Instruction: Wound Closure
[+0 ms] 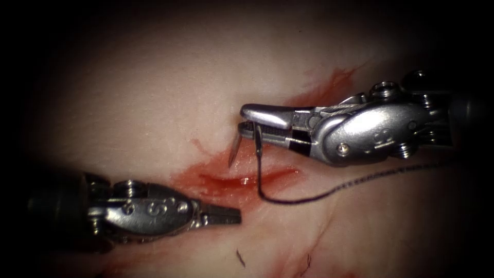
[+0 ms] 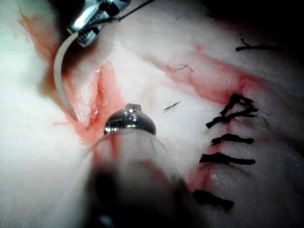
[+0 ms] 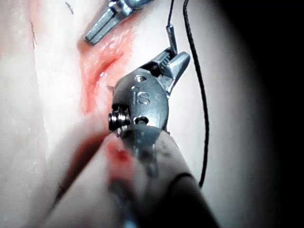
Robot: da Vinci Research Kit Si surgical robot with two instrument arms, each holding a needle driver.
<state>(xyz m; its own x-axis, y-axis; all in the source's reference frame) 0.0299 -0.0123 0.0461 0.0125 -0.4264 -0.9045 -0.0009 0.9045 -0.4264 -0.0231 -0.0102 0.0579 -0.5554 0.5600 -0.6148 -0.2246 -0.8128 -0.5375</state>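
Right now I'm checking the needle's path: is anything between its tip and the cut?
Nothing visible. The right end effector holds the needle near its thread end, tip free above the tissue, beside the cut. The thread trails to the right. The left end effector, shut and holding nothing, sits below the cut.

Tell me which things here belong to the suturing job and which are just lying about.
In the job:
- needle, held near its thread end by the right end effector, above the cut, not in the tissue
- thread, trailing from the needle
- cut
- tissue
- left end effector, shut, holding nothing

Lying about:
- thread scraps
- finished stitches
- red fluid
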